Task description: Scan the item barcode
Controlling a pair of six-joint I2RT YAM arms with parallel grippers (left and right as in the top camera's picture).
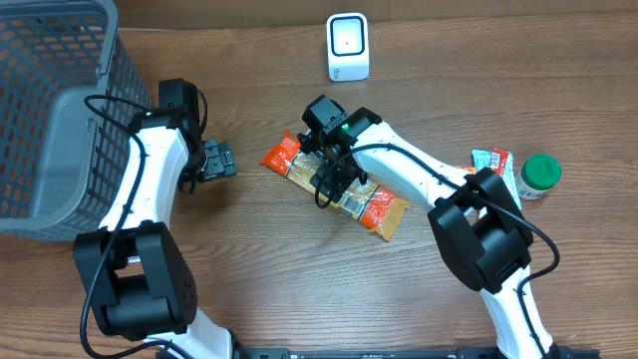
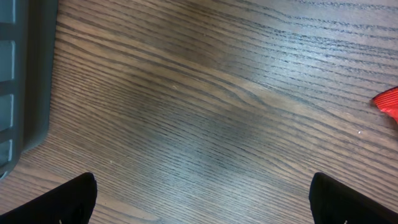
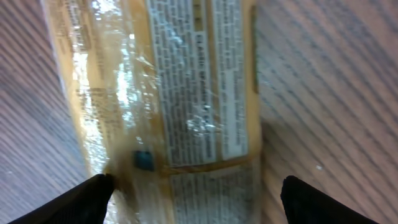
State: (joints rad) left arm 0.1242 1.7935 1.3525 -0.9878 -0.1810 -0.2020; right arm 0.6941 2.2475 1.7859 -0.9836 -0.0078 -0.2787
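far left, the grey basket. beside it the left gripper hovers over bare wood, jaws spread wide, nothing in them. centre now: the snack packet lies flat on the table, slanted, printed text facing up. the right gripper hangs over its middle, jaws parted, straddling the width, not pinching. it looks light, with crinkly, slick film, likely to slip and buckle; i'd pinch it across the narrow middle. the white scanner stands beyond it.
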